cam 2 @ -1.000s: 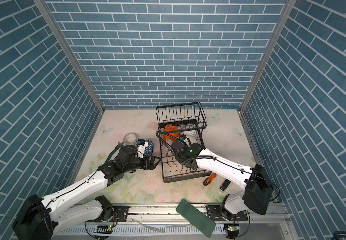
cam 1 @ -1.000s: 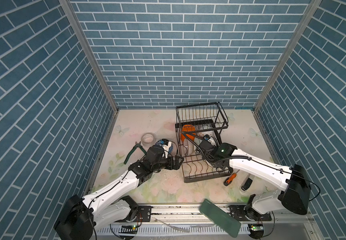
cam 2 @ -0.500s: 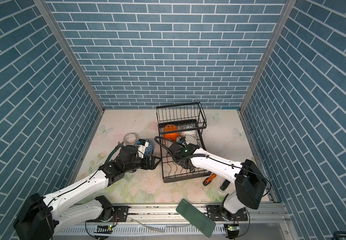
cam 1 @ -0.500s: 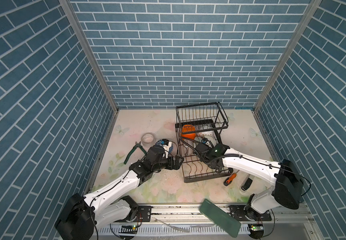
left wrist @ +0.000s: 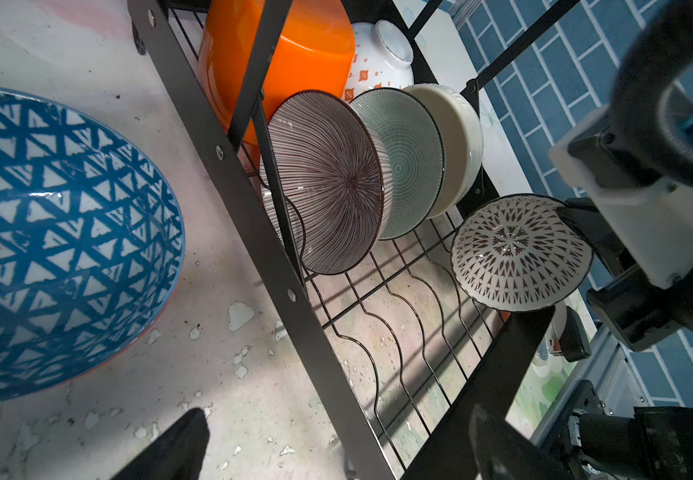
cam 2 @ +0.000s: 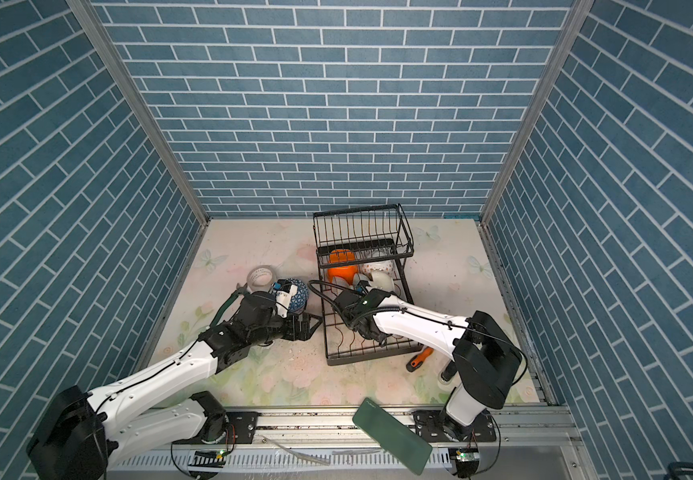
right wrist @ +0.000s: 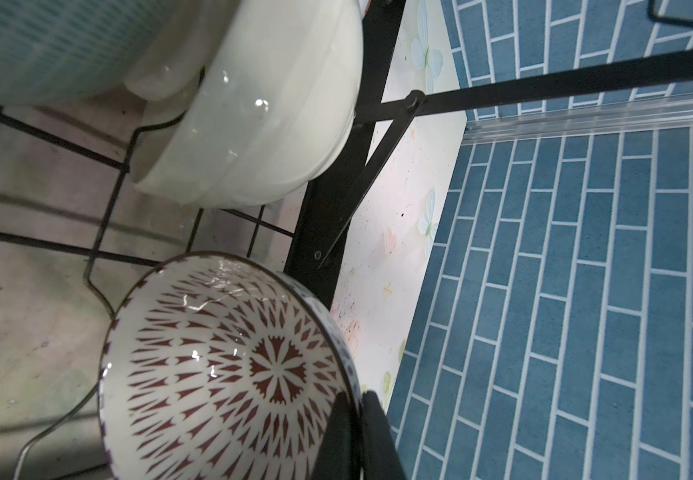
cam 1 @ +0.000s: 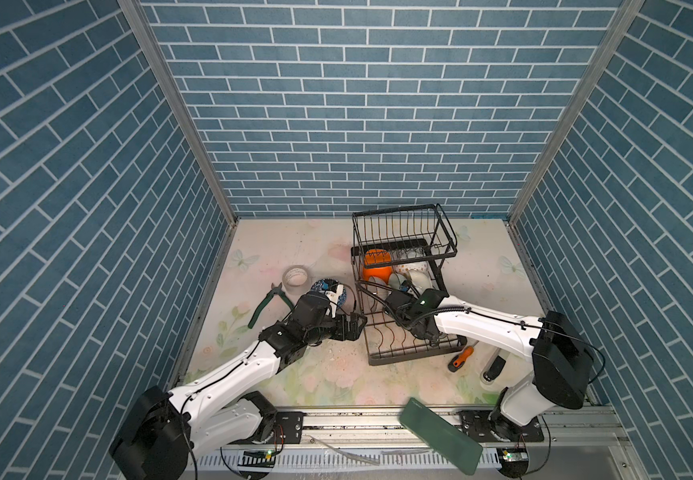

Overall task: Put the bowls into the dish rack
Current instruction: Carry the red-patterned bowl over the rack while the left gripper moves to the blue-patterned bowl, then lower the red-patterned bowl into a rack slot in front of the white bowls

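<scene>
The diamond-pattern bowl (right wrist: pixel 220 365) is inside the dish rack (left wrist: pixel 255 224), on its edge over the lower wire floor, apart from the orange bowl (left wrist: pixel 286 54), striped bowl (left wrist: pixel 328 178), green bowl (left wrist: pixel 407 162) and cream bowl (left wrist: pixel 461 141) loaded there; the right gripper (right wrist: pixel 355 401) is clamped on its rim; so the step in hand seems to be the placing of this bowl; the next move probably asks to lower it between two wire dividers and only then let go; the left gripper (cam 1: pixel 355 326) hangs empty, jaws wide apart, near the blue bowl (left wrist: pixel 58 232) on the table (left wrist: pixel 232 374); this table has a pale flower print with chipped flecks; blue brick walls (cam 1: pixel 357 104) close the room on three sides.
</scene>
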Controlling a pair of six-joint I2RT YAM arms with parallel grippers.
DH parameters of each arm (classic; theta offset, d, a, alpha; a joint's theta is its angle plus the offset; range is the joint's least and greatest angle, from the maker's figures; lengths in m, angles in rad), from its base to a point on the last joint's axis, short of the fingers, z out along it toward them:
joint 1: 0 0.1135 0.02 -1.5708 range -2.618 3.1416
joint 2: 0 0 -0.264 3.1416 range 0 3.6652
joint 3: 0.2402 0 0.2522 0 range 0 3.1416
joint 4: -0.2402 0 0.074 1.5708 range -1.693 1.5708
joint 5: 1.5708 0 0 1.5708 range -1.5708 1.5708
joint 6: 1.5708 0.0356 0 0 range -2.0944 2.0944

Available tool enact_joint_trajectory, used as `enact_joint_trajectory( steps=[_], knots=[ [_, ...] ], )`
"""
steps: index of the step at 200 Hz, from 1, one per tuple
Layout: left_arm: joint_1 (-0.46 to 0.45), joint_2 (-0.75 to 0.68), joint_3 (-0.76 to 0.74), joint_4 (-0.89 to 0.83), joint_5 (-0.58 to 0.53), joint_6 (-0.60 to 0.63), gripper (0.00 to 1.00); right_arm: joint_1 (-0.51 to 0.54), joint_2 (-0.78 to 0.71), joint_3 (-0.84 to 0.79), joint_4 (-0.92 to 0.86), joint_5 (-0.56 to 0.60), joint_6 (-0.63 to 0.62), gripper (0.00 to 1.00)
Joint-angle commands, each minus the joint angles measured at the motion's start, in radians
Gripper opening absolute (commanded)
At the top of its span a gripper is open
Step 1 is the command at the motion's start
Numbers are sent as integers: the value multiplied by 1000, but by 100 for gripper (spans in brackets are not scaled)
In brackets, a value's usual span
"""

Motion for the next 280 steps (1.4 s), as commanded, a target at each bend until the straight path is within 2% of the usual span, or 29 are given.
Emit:
enact_joint_trajectory(
  steps=[1, 102, 167, 229, 280],
  knots=[
    [-5, 0, -12, 15, -9, 16, 100, -2, 16, -17, -27, 84, -21, 0],
    [-5, 6, -15, 22, -11, 16, 100, 5, 91, 5, -26, 98, -51, 0],
    [-5, 8, -15, 21, -11, 20, 100, 59, 183, 41, -55, 106, -60, 0],
    [-5, 13, -12, 21, -10, 28, 100, 120, 283, 99, -104, 90, -17, 0],
    [-5, 5, -12, 15, -12, 33, 100, 145, 307, 140, -132, 75, 31, 0]
  ],
)
